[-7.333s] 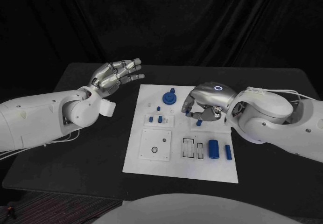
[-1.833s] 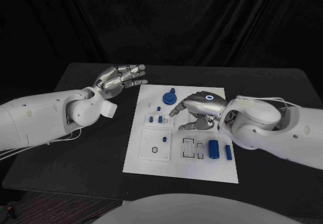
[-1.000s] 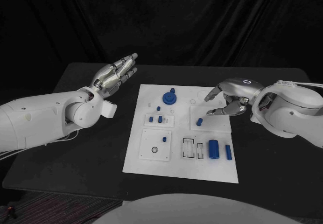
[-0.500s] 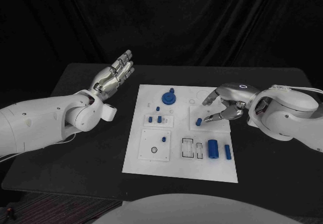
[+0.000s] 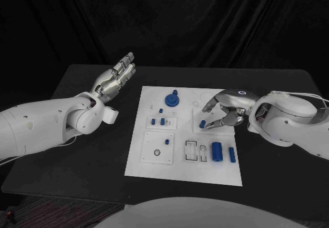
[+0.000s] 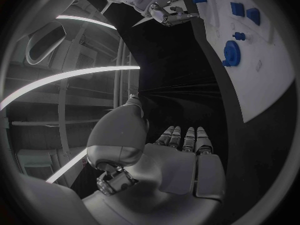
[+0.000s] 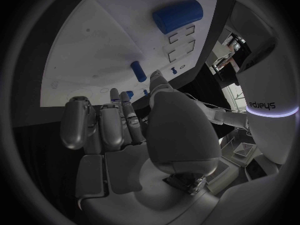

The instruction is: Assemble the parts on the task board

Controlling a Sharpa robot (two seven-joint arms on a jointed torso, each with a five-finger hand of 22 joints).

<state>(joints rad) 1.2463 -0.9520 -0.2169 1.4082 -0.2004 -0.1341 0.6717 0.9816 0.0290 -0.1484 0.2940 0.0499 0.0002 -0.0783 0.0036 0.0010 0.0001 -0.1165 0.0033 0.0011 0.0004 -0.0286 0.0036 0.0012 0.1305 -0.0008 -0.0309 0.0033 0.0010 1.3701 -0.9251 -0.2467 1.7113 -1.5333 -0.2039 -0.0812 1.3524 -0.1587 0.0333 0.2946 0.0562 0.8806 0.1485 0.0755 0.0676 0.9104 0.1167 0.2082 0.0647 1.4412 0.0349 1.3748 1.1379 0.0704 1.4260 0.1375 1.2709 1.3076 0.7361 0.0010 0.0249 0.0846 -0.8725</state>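
I see the task board (image 5: 206,173) lying mid-table. My left hand (image 5: 116,76) hangs left of its far corner, fingers straight and together, palm flat, holding nothing. My right hand (image 5: 226,110) hovers over the board's right side, fingers spread, empty. A small blue peg (image 5: 202,124) stands just beside its fingertips.
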